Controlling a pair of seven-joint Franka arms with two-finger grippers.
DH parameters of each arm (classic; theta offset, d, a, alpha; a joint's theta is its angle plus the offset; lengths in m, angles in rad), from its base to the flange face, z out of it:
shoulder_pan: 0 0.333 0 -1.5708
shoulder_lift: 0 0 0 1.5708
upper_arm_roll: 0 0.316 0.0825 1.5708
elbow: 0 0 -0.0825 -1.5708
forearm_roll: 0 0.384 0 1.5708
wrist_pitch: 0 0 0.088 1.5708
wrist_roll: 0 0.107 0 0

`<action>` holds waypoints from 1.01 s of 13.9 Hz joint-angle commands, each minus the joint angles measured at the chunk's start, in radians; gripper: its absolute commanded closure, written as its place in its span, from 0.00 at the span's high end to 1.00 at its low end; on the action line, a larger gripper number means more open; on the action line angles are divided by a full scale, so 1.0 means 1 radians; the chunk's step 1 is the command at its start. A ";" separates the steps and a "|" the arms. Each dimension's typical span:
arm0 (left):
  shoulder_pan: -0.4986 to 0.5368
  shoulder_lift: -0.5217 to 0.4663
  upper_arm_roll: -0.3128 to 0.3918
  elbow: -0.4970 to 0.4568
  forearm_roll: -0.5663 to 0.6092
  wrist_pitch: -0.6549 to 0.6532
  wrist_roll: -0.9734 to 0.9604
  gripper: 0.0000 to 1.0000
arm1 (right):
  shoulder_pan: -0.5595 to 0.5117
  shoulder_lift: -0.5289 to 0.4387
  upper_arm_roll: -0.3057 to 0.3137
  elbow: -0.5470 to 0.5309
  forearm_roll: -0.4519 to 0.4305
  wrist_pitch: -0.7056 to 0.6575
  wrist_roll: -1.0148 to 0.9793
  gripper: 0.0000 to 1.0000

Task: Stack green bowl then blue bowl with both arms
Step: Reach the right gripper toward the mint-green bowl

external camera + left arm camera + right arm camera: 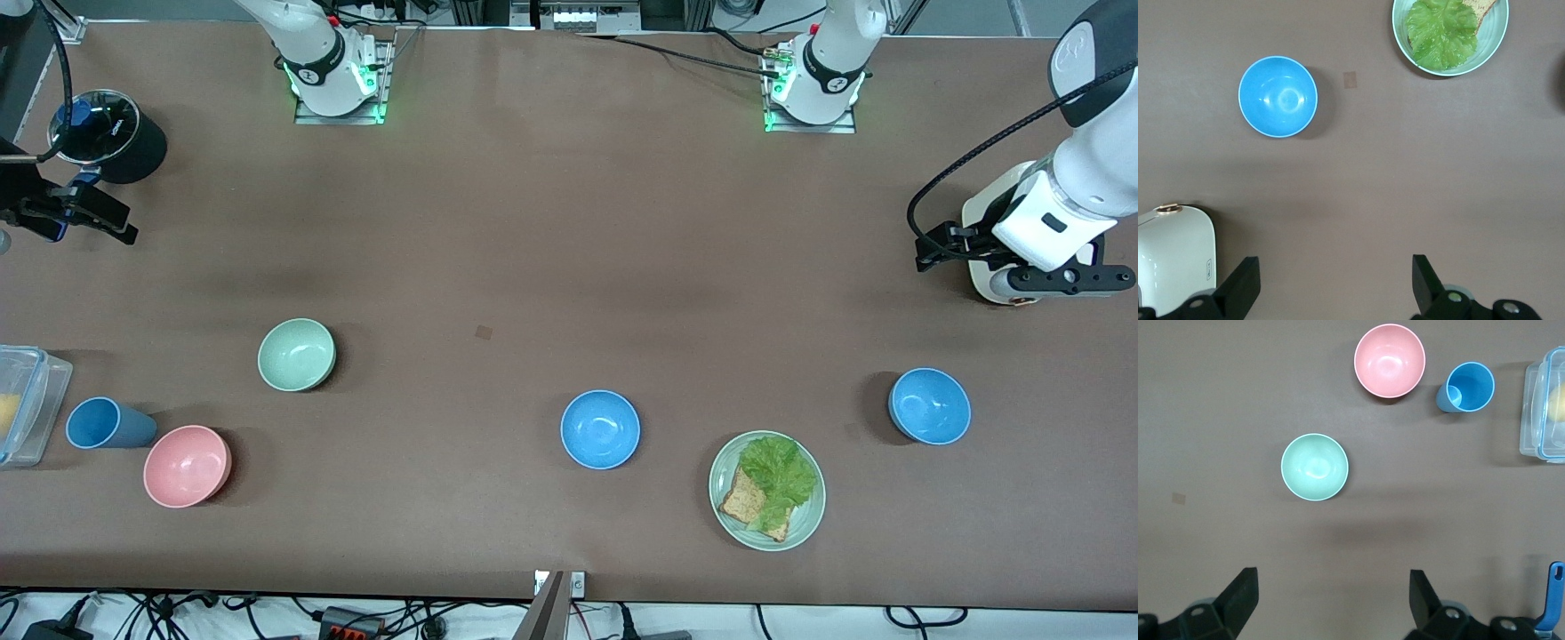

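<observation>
The pale green bowl (296, 355) stands upright and empty toward the right arm's end of the table; it also shows in the right wrist view (1315, 467). One blue bowl (600, 428) sits mid-table near the front edge. A second blue bowl (930, 405) sits toward the left arm's end and shows in the left wrist view (1278, 97). My right gripper (107, 218) (1331, 603) hangs open and empty at its end of the table. My left gripper (1071, 277) (1331, 287) hangs open and empty over its end, above a white appliance.
A pale-green plate with lettuce and bread (805, 524) (1498, 37) lies between the blue bowls. A pink bowl (187, 465) (1389, 360), a blue cup (107, 423) (1465, 387) and a clear container (40, 404) (1538, 407) sit near the green bowl. A white appliance (987, 213) (1175, 253) and a black pot (124, 142) stand farther from the front camera.
</observation>
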State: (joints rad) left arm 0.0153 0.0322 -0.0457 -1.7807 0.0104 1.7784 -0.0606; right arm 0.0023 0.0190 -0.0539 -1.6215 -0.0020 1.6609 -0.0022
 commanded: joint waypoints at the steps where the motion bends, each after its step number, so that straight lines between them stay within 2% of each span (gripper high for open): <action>1: 0.000 0.034 0.001 0.049 0.014 -0.011 -0.010 1.00 | 0.002 -0.024 0.003 -0.018 -0.013 -0.001 -0.006 1.00; 7: -0.002 0.043 0.001 0.066 0.016 -0.016 -0.001 1.00 | 0.001 -0.010 0.003 -0.020 -0.013 0.002 -0.004 1.00; 14: -0.015 0.044 -0.002 0.089 0.014 -0.014 -0.011 1.00 | -0.004 0.235 0.000 -0.020 -0.016 0.077 0.001 1.00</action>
State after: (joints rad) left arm 0.0135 0.0608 -0.0465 -1.7341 0.0104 1.7783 -0.0612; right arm 0.0002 0.1892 -0.0562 -1.6519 -0.0033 1.7233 -0.0028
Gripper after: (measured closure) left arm 0.000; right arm 0.000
